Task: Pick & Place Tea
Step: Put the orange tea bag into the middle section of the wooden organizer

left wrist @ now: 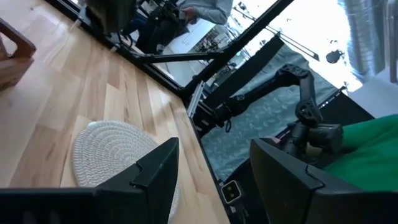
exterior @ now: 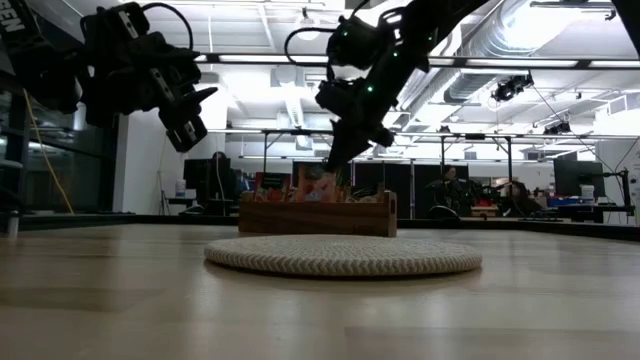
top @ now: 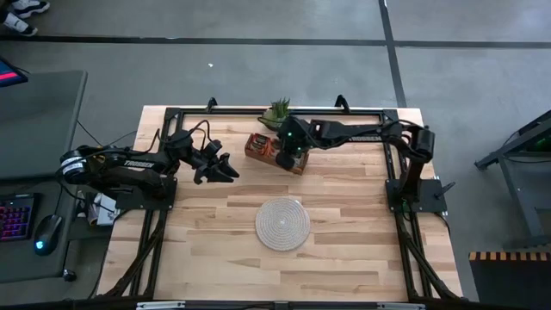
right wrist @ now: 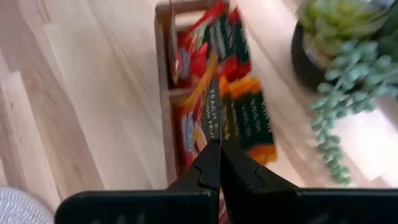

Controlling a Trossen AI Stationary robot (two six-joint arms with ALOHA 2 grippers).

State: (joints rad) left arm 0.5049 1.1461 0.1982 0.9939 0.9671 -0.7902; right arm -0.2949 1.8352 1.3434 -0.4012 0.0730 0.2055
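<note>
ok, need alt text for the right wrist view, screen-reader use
The right gripper, fingers closed together, points down at orange-red and dark green tea sachets standing in a brown wooden tray on a light wood table. A potted succulent sits beside the tray, and the edge of a whitish woven mat shows in one corner.

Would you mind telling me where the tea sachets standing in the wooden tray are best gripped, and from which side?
Grip a tea sachet by its exposed top edge, coming from above. The sachets stand upright and packed together in the wooden tray, so only their upper edges are free. The right gripper is already over them, fingers together.
</note>
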